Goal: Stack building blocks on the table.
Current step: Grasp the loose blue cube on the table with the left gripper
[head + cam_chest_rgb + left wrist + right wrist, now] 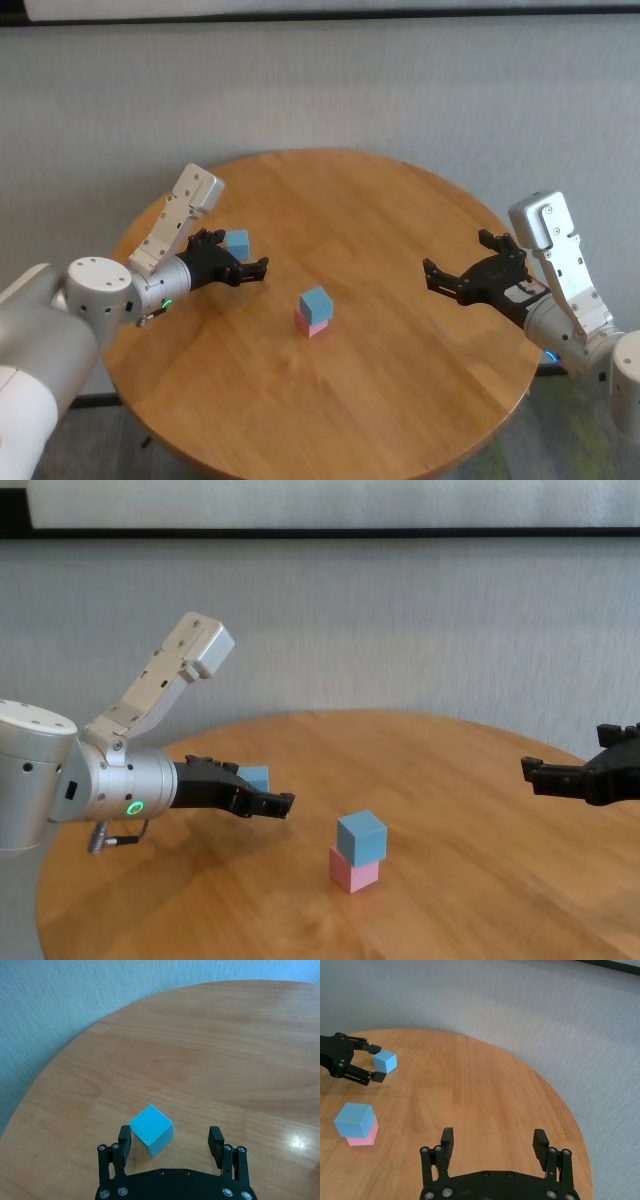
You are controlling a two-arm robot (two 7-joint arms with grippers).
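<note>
Left gripper (172, 1142) wide open around loose blue cube (151, 1129) near table's (400, 220) left edge; right gripper (493, 1141) open, empty, near right edge.

Round wooden desk (420, 400) before me, warm honey grain, a soft glare spot on its top. Behind it a pale grey textured wall (400, 90), evenly lit. Dark horizontal strip (330, 533) runs along the wall high up, white band above it.

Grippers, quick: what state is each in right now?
Left gripper: open around the loose blue block on the table, not clamped.
Right gripper: open, empty, above the table.
</note>
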